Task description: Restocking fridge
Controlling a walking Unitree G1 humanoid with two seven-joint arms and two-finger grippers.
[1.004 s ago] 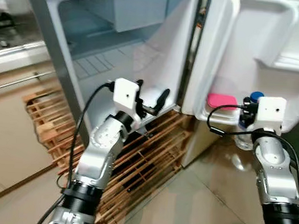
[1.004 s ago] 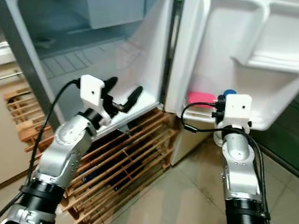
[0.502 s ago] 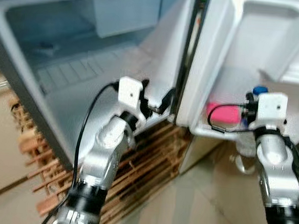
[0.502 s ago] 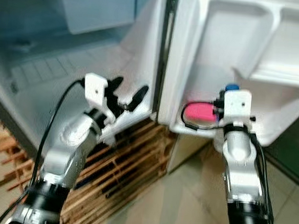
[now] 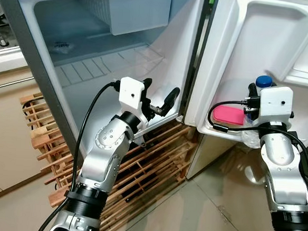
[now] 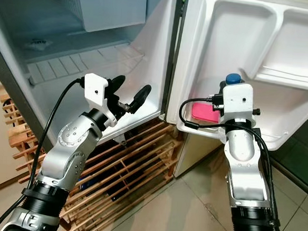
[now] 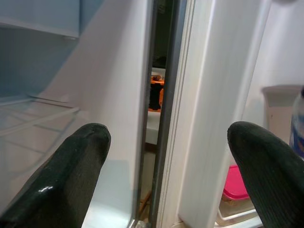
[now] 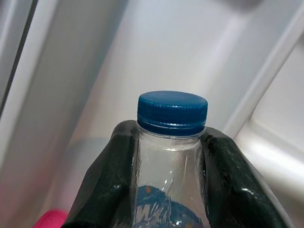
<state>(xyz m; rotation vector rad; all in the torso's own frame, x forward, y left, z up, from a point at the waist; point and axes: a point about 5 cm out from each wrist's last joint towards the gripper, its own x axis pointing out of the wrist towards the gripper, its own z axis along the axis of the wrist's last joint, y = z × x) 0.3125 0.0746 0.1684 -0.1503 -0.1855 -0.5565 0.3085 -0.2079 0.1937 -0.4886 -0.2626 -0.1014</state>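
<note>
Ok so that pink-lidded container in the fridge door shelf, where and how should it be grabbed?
Probably by the pink lid's edges, coming from above: the door shelf wall hides its lower body. The bottle, held by the right tool, stands beside it, so approach from the hinge side.

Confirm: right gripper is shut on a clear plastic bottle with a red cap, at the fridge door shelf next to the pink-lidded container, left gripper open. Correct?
Not quite: the cap is blue, not red, as the right wrist view shows. The right gripper is shut on the clear plastic bottle with a blue cap, at the white fridge door shelf next to the pink-lidded container, and the left gripper is open.
</note>
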